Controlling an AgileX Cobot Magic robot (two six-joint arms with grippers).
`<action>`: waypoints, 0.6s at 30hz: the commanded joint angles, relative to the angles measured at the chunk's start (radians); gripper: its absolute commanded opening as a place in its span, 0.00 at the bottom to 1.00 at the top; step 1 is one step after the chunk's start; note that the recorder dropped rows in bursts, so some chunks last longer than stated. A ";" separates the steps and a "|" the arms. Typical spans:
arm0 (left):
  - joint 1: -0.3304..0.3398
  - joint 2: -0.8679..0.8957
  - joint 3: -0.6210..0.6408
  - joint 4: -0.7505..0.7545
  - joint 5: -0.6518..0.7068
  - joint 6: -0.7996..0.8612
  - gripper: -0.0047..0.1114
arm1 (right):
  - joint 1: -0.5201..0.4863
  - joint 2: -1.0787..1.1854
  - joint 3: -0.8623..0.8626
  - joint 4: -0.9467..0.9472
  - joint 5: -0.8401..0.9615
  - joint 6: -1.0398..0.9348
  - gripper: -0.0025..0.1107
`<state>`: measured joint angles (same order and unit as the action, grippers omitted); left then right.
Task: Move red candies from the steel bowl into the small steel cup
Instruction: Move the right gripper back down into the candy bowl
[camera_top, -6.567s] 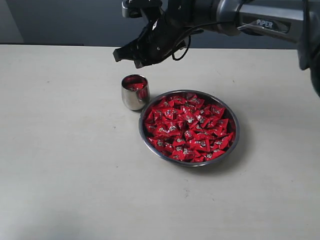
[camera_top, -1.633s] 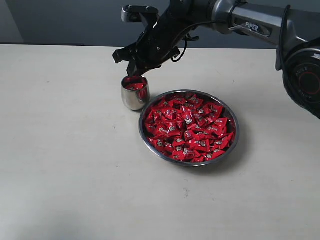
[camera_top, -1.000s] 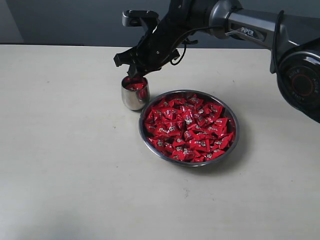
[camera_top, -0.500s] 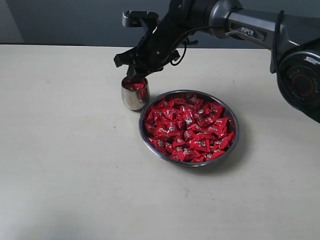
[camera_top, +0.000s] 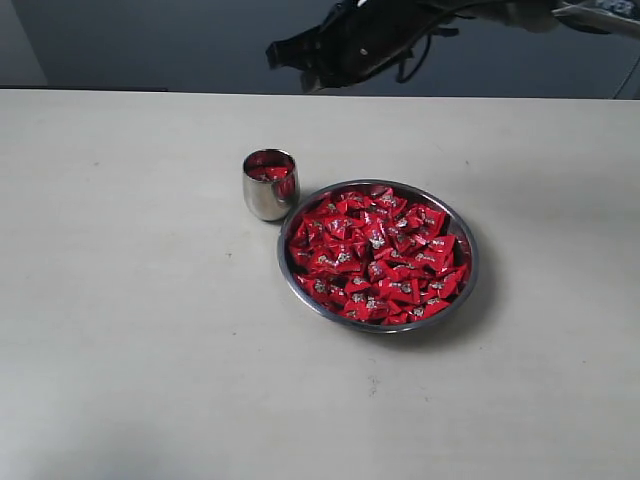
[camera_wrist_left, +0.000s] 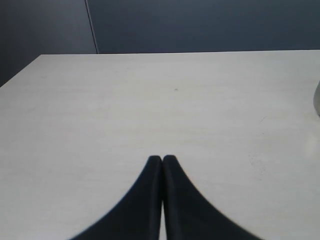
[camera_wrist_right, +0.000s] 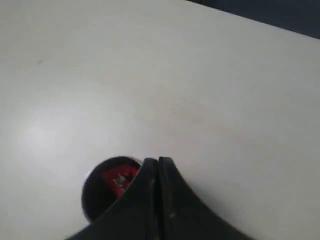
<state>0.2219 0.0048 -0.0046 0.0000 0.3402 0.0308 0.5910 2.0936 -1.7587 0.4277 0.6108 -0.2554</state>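
1. Exterior view.
   - The right fingers (camera_top: 295, 55) hang high over the far edge of the bench (camera_top: 130, 320), touching nothing. Their state cannot be read from this angle.
   - The small steel cup (camera_top: 270, 185) stands upright just left of the steel bowl (camera_top: 472, 262). I cannot tell whether the two touch. Red shows inside the cup.
   - The red candies (camera_top: 378, 255) fill the bowl in a jumbled heap, pointing every way, so they share no long axis.
   - Key relation: the cup sits nearer the camera than the fingers and a little to their left. The bowl lies lower and to their right.
   - The left arm is not in this view.

2. Left wrist view.
   - The left fingers (camera_wrist_left: 155, 170) are pressed together with nothing between them, over bare bench (camera_wrist_left: 150, 100).
   - A pale sliver shows at the frame edge, and I cannot identify it.
   - No candy is in sight.

3. Right wrist view.
   - The right fingers (camera_wrist_right: 150, 175) are pressed together and hold nothing.
   - The cup's open mouth (camera_wrist_right: 107, 192) shows just beside the fingertips and far below them, with a red candy (camera_wrist_right: 118, 178) inside.
   - The bowl is out of frame.

4. Judgement.
   - The right arm looks much the nearer to the bowl.
   - The next pick would call for the fingers to spread, travel sideways past the cup and come down onto the heap.
   - Since the candies lie at random, wrist angle likely matters little.
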 joint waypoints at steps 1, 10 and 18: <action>-0.005 -0.005 0.005 -0.006 -0.010 -0.001 0.04 | -0.069 -0.135 0.257 -0.009 -0.175 0.001 0.02; -0.005 -0.005 0.005 -0.006 -0.010 -0.001 0.04 | -0.192 -0.253 0.534 0.023 -0.194 0.002 0.02; -0.005 -0.005 0.005 -0.006 -0.010 -0.001 0.04 | -0.139 -0.213 0.537 -0.004 -0.095 -0.068 0.03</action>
<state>0.2219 0.0048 -0.0046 0.0000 0.3402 0.0308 0.4325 1.8647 -1.2257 0.4401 0.4957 -0.3035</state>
